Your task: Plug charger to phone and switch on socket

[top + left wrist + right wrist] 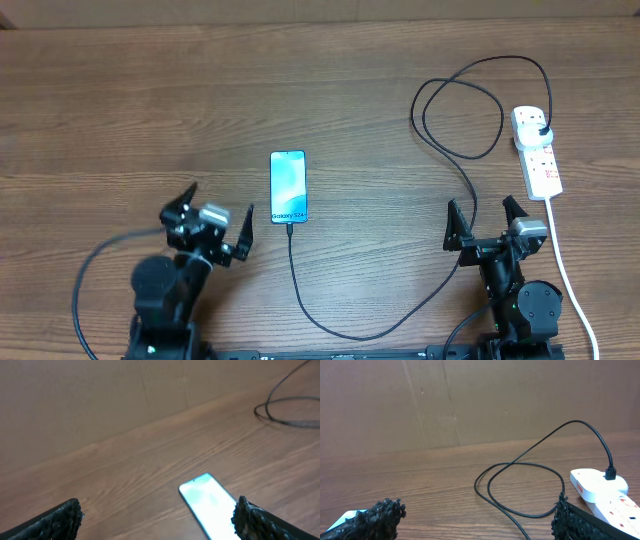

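At the near edge of the table, two black grippers are seen pointing away from the robot. The left gripper is spread fully apart and nothing is held in it. The right gripper is likewise spread wide and empty.

Just beyond the left gripper, and to its right, the phone is laid flat with its screen lit. Its long axis runs from near to far. It is placed between the two arms, nearer the left one.

The charger is met at the phone's near short edge. Whether its tip is fully seated cannot be told. From there the thin black cable is trailed toward the robot, swept across to the right, carried up past the right gripper and looped further out.

Furthest away, on the right, the socket is laid with its long axis also running near to far, slightly slanted. The charger's black plug is seated in its far end. A white cord is led from its near end back past the right arm.

The socket lies ahead of the right gripper and a little to its right, well apart from the left. The switch is therefore judged to be the right arm's reach. Its position cannot be read.
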`<move>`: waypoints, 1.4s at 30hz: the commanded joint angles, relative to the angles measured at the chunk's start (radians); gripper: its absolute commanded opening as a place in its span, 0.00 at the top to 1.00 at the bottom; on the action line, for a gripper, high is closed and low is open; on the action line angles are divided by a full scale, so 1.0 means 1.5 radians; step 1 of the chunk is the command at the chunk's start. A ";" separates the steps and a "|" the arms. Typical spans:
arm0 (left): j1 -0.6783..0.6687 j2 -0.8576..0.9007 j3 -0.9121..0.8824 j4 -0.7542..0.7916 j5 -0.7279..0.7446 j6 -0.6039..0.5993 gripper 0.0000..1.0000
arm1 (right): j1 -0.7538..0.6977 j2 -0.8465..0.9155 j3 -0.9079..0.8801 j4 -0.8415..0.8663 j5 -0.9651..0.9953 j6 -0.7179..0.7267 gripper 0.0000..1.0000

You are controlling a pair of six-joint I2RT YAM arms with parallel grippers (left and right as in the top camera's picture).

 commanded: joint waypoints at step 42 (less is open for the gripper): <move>0.003 -0.266 -0.117 -0.060 -0.035 0.044 0.01 | 0.005 -0.005 -0.007 0.004 0.004 0.002 0.00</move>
